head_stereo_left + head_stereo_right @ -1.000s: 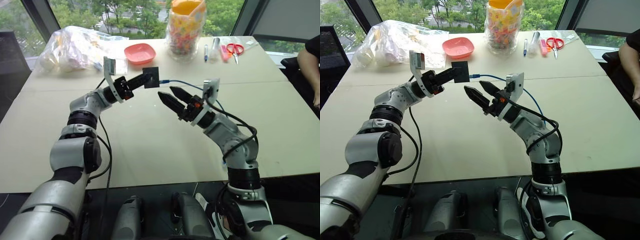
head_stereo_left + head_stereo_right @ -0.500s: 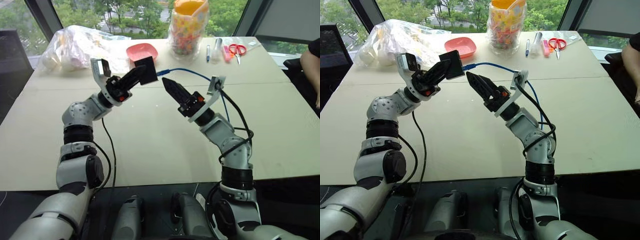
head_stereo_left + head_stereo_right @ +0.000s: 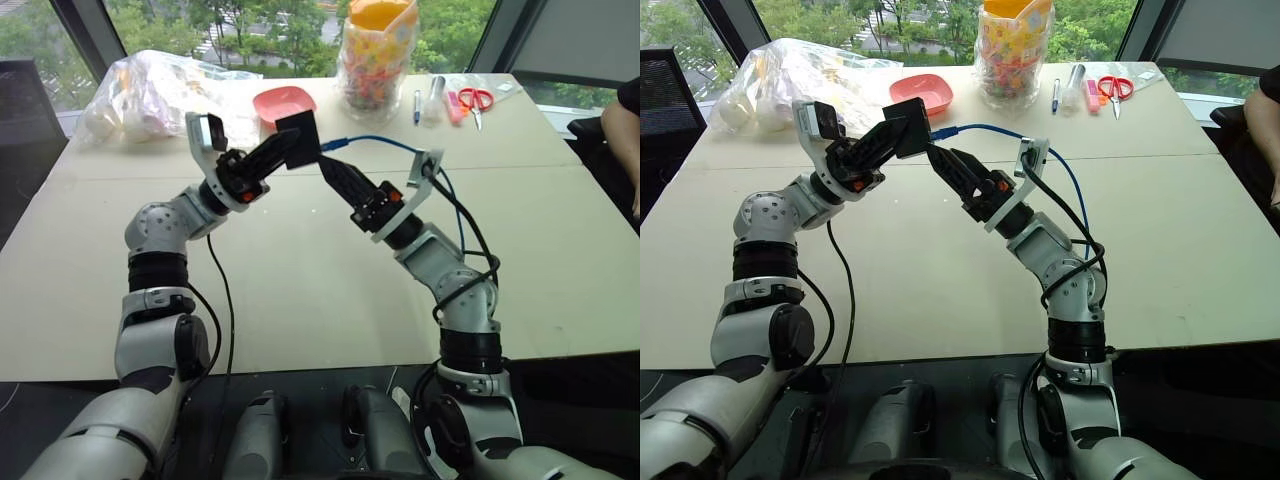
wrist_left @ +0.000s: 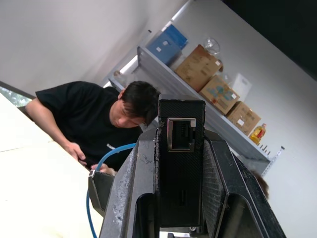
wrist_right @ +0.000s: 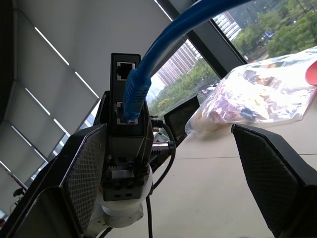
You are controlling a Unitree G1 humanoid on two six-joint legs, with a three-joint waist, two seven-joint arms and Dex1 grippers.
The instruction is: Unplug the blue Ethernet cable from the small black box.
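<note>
Left end effector (image 3: 288, 143) is clamping the small black box (image 3: 298, 130) above the desk (image 3: 300, 280); the blue cable (image 3: 1010, 133) is sitting plugged into its edge, with the right end effector (image 3: 332, 170) spreading its fingers just beside the plug

The blue Ethernet cable (image 3: 1035, 140) is light blue. The small black box (image 3: 297, 130) is matte black with a silver-rimmed socket. Left end effector (image 3: 283, 147) and right end effector (image 3: 940, 160) fingers are black, with a fine dotted texture on their pads (image 5: 86, 173). The table (image 3: 300, 290) is plain beige. A bowl (image 3: 283, 103) is salmon pink. Scissors (image 3: 473, 99) have red handles.
</note>
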